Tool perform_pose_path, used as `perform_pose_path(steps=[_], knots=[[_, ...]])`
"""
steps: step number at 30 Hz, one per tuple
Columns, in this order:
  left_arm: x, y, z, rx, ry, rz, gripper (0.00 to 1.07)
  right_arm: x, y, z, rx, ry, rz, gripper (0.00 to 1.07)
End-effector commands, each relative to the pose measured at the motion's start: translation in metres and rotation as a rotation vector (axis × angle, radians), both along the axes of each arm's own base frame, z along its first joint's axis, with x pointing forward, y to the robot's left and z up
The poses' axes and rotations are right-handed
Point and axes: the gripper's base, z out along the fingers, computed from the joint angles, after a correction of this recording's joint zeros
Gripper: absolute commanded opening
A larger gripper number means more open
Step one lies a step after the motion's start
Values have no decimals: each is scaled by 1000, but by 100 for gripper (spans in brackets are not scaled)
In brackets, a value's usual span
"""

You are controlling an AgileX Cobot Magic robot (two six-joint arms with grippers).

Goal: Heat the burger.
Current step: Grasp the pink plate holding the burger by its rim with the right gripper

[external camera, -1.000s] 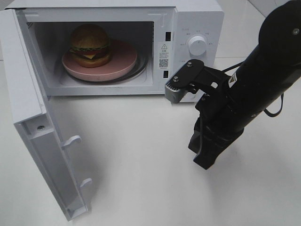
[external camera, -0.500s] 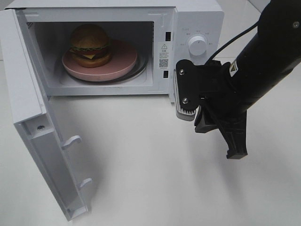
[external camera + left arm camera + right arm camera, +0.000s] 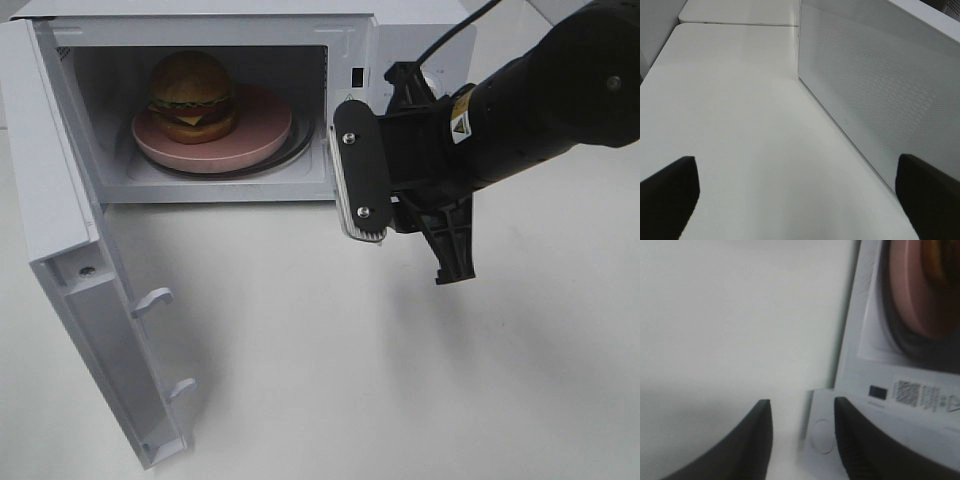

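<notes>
Right arm (image 3: 540, 100): black, entering from the upper right of the high view, slanting down toward the middle.
Right wrist (image 3: 430, 150): rolled sideways, level with the forearm's lower end.
Right gripper (image 3: 801, 412): jaws parted, empty.
Near finger (image 3: 360, 170): flat outer face with two screws turned toward the high camera, ribbed pad along its edge.
Far finger (image 3: 452, 245): black, pointing downward.
Left gripper (image 3: 795, 165): jaws spread wide, dark fingertips (image 3: 667, 195) far apart, empty.

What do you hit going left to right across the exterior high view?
open microwave door → burger → right end effector → right arm
</notes>
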Motion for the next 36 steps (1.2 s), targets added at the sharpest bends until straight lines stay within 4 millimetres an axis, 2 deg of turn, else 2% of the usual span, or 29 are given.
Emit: perform_pose_path(steps=[1, 3, 4, 5, 6, 7, 8, 25, 36], knots=[[-2, 0, -1, 2, -20, 2, 100, 1, 8, 10, 47, -75, 30, 54], [-2, 0, -1, 2, -20, 2, 100, 3, 14, 16, 76, -95, 29, 70], [-2, 0, -1, 2, -20, 2, 100, 3, 14, 16, 76, -95, 29, 70], [-2, 0, -1, 2, -20, 2, 100, 6, 16, 19, 88, -105, 27, 81], [-2, 0, -1, 2, -20, 2, 100, 8, 18, 19, 95, -105, 21, 86], [-2, 0, -1, 2, -20, 2, 100, 8, 18, 19, 95, -105, 21, 86], [-2, 0, -1, 2, -20, 2, 100, 12, 21, 20, 107, -102, 9, 92], [-2, 0, -1, 2, -20, 2, 100, 46, 48, -3, 98, -67, -13, 93], [-2, 0, -1, 2, -20, 2, 100, 78, 74, -24, 92, -63, -11, 92]])
